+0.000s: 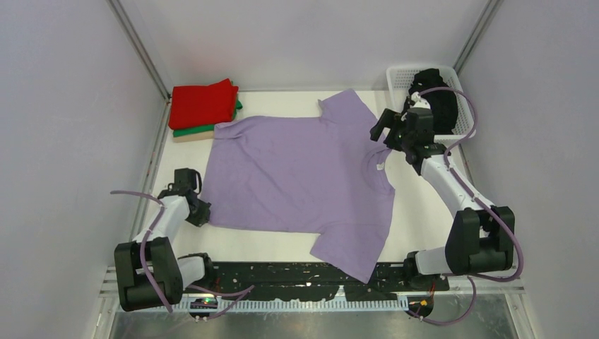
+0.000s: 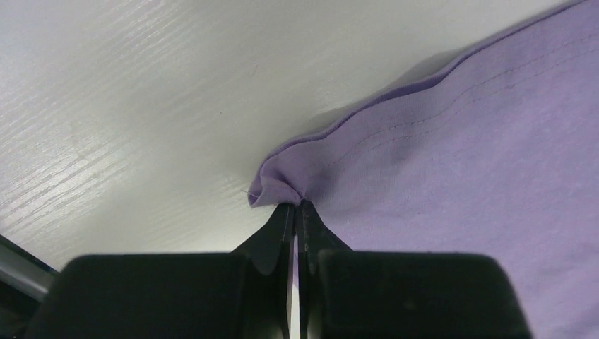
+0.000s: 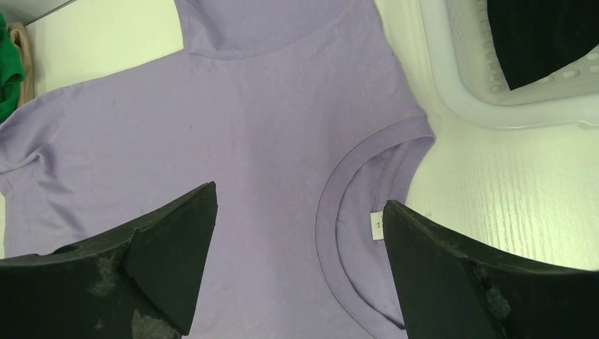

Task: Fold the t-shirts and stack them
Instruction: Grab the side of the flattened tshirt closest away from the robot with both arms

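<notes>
A large lavender t-shirt lies spread flat on the white table, collar to the right and hem to the left. My left gripper is shut on the shirt's near-left hem corner; in the left wrist view the closed gripper pinches a small bunch of the purple cloth. My right gripper is open and empty above the collar; in the right wrist view the gripper straddles the neckline of the shirt. A folded red tee tops a green tee and a beige one at the back left.
A white lattice basket stands at the back right with black cloth in it, just behind my right gripper; it also shows in the right wrist view. Grey walls enclose the table on three sides. The shirt's near sleeve hangs over the front rail.
</notes>
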Controlling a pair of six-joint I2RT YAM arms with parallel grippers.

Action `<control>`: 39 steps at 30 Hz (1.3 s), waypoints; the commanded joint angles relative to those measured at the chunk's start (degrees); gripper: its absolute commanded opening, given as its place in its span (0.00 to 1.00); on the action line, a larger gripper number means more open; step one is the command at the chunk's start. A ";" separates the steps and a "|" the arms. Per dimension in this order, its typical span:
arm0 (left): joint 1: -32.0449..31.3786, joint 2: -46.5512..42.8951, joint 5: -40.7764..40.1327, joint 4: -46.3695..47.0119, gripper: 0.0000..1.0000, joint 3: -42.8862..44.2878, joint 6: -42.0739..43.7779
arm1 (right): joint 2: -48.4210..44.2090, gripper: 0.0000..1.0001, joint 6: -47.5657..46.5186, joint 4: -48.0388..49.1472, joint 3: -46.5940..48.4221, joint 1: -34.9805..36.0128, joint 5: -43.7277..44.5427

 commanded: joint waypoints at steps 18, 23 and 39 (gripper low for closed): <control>0.16 -8.35 1.87 2.51 0.00 -4.34 3.49 | -18.61 0.96 -10.19 -40.07 -5.77 28.88 -0.15; 0.17 -9.03 2.52 3.30 0.00 -5.76 4.57 | -20.28 0.89 -4.24 -44.73 -9.86 42.18 -3.77; 0.17 -12.39 3.22 2.59 0.00 -6.55 5.75 | -6.17 0.64 8.75 -35.33 -19.58 64.16 0.56</control>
